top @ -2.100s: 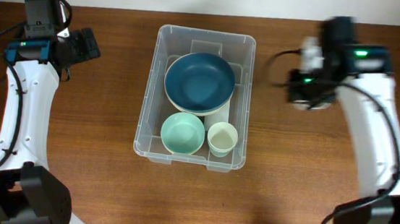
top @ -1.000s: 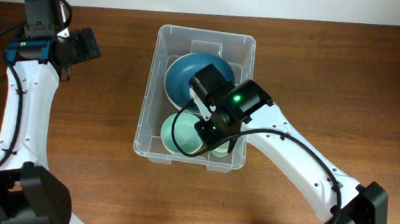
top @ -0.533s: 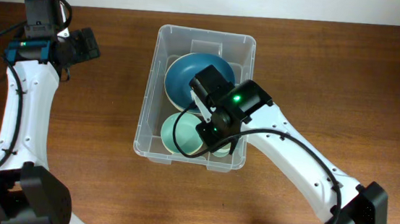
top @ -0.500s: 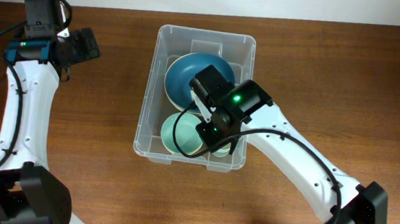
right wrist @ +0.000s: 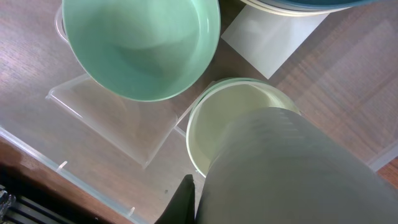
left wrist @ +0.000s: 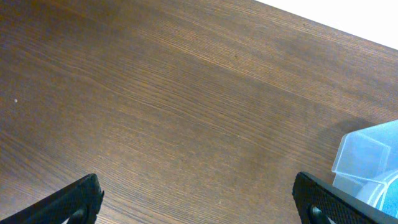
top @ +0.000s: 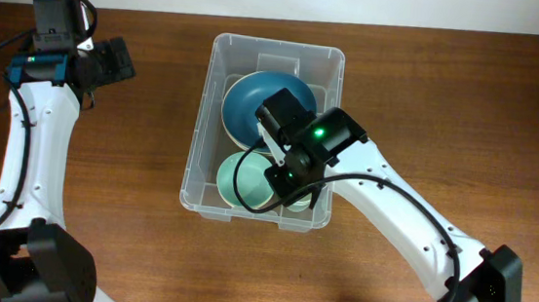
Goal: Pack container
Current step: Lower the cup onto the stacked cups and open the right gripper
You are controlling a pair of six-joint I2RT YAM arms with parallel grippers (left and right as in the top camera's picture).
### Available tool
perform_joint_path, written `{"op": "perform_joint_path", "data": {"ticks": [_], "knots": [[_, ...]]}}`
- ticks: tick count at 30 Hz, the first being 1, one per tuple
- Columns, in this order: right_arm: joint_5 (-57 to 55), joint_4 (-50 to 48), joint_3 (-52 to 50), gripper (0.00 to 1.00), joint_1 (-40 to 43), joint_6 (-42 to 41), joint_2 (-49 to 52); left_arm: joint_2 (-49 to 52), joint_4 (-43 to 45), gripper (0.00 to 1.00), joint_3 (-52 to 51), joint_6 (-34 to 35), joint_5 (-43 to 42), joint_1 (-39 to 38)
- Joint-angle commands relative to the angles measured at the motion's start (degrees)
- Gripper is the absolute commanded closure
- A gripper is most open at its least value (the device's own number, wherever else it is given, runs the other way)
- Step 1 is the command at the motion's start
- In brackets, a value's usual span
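The right arm has swung in from the table's right side and now barely shifts. The right gripper [top: 285, 180] clamps a grey cup [right wrist: 292, 168] straight above the pale cup [right wrist: 217, 124]. That cup stands in the near-right corner of the container [top: 196, 154], which lies mid-table with its long axis near to far. The left gripper [left wrist: 199, 205], jaws wide, is well apart at far left.

A green bowl [right wrist: 140, 46] sits upper left in the container [right wrist: 74, 177], whose clear wall crosses the lower left. Just beside the bowl stands a cream cup [right wrist: 217, 112], partly covered by a blurred grey object [right wrist: 286, 174] filling the lower right. A white label [right wrist: 270, 34] lies on the base above the cup. One dark finger [right wrist: 185, 200] shows at the bottom edge.
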State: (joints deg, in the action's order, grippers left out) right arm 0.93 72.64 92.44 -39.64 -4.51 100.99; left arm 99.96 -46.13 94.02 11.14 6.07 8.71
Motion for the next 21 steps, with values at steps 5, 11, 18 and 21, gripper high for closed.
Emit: {"op": "perform_joint_path", "data": {"ticks": [5,11,18,21], "knots": [[0.5,0.0,-0.4,0.96,-0.1,-0.5,-0.2,-0.7,0.0,0.0,0.9,-0.1,0.2,0.1],[1.7,0.0,-0.4,0.95,-0.1,-0.4,-0.2,-0.7,0.0,0.0,0.9,-0.1,0.2,0.1],[1.9,0.0,-0.4,0.87,-0.1,-0.4,-0.2,-0.7,0.0,0.0,0.9,-0.1,0.2,0.1],[1.9,0.0,-0.4,0.61,-0.1,-0.4,-0.2,-0.7,0.0,0.0,0.9,-0.1,0.2,0.1]]}}
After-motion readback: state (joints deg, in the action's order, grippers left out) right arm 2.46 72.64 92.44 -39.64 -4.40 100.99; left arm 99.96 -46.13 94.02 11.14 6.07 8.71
